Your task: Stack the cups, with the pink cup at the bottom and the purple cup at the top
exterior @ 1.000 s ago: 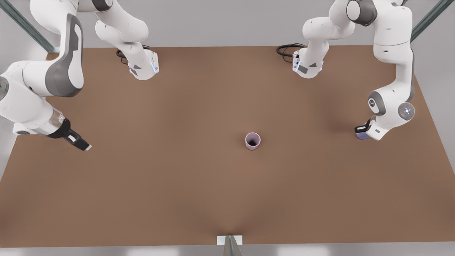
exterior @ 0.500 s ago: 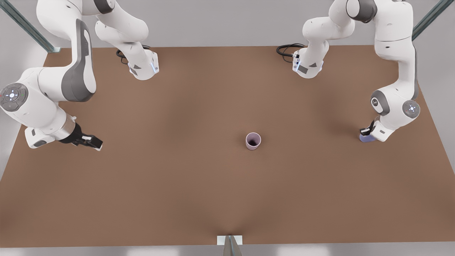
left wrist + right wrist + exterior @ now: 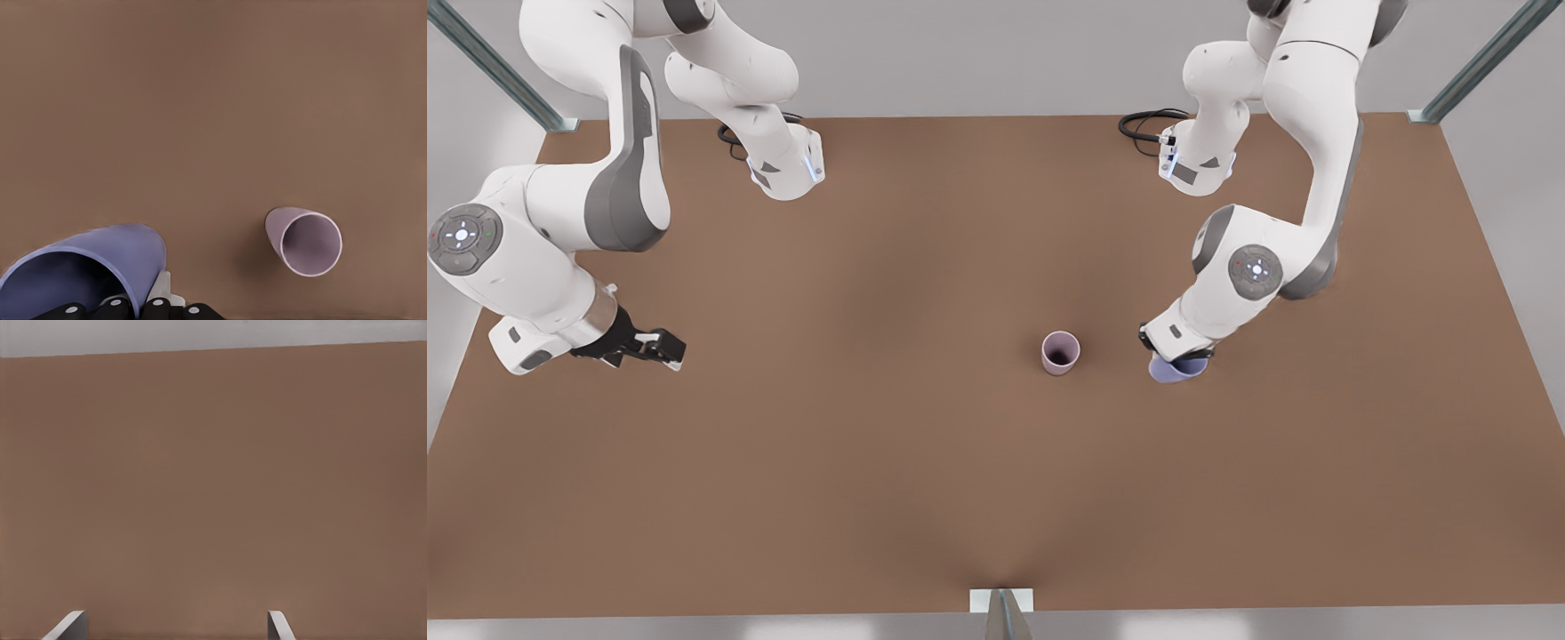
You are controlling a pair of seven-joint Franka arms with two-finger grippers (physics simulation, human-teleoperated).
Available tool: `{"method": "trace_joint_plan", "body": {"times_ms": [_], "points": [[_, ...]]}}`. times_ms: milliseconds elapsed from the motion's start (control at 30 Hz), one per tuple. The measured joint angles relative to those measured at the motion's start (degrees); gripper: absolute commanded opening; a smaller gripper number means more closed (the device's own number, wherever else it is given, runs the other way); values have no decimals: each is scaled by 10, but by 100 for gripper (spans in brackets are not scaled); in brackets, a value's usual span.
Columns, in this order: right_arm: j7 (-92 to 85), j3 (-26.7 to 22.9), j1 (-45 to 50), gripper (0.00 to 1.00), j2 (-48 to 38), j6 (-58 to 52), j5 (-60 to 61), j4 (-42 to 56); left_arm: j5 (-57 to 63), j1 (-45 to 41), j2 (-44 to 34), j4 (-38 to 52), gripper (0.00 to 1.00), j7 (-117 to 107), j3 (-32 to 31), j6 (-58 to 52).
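Left gripper (image 3: 1178, 360): located at the front view's right of centre, hanging below its white arm. It is closed on the purple cup (image 3: 1172, 368), which shows as a lavender shape directly beneath the wrist housing. In the left wrist view the purple cup (image 3: 87, 270) sits against the dark gripper body with one pale finger (image 3: 160, 288) pressed to its outer wall; the cup's open mouth faces the camera and its inside is darker than its wall. Whether the cup's base touches the table cannot be told from these views.

Pink cup (image 3: 1059, 352): standing upright on the brown table (image 3: 871, 462), near the table's middle, mouth up with a dark interior. It lies just to the front view's left of the purple cup, with a clear gap of bare table between the two; they do not touch. The left wrist view shows the pink cup (image 3: 305, 240) apart from the held cup, rim toward the camera.

Right gripper (image 3: 660, 347): at the front view's left side, over the table near its left edge, well apart from both cups. Its fingers stand apart with nothing between them; the right wrist view shows two pale fingertips (image 3: 67, 625) spread wide over bare table (image 3: 213, 487). This arm waits.

Each arm's base is fixed at the table's far edge.
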Motion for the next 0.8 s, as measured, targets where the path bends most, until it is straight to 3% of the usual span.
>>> {"method": "trace_joint_plan", "body": {"times_ms": [300, 800], "points": [[-29, -4, -10, 100, 2, -1, 2, 8, -4, -134, 84, 115, 21, -200, -1, -29], [-61, -1, -1, 100, 6, -1, 4, 16, 35, -164, 123, 128, 21, -402, 4, -36]]}}
